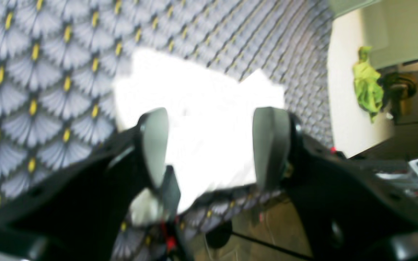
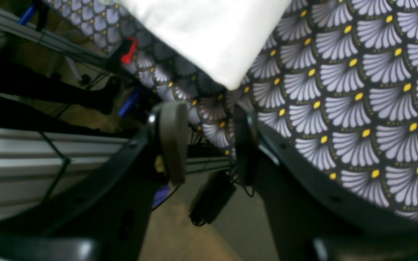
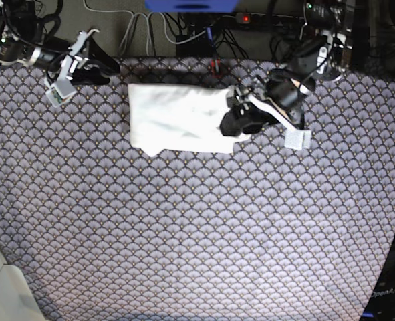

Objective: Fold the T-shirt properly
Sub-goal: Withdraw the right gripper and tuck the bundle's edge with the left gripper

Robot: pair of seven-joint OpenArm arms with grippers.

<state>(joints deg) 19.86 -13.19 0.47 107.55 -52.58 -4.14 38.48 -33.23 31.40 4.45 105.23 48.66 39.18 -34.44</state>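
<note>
Patterned cloth covers the whole table (image 3: pixel 184 254), dark with pale fan shapes and yellow dots, and toward its far edge lies the T-shirt (image 3: pixel 177 119), already brought down to a compact white rectangle with only its plain reverse showing; none of the coloured lettering is visible from where I stand. To my eye the folding looks mostly done: the sleeves and sides seem tucked in, though the near edge is a bit uneven, with a small step at one corner, so a last fold or some tidying may remain. The left gripper (image 1: pixel 209 145) sits over the shirt's end on the base view's right, its two grey fingers (image 1: pixel 270 145) spread wide apart with white fabric showing between them and nothing pinched; it looks let go of the cloth. The right gripper (image 2: pixel 205 141) is parked well apart from the shirt at the far corner of the table, hanging past the table's edge, jaws parted and empty, the shirt's corner (image 2: pixel 230 81) just ahead of it. Off beyond the table a crumpled green rag (image 1: pixel 368 83) hangs, no part of this job.
</note>
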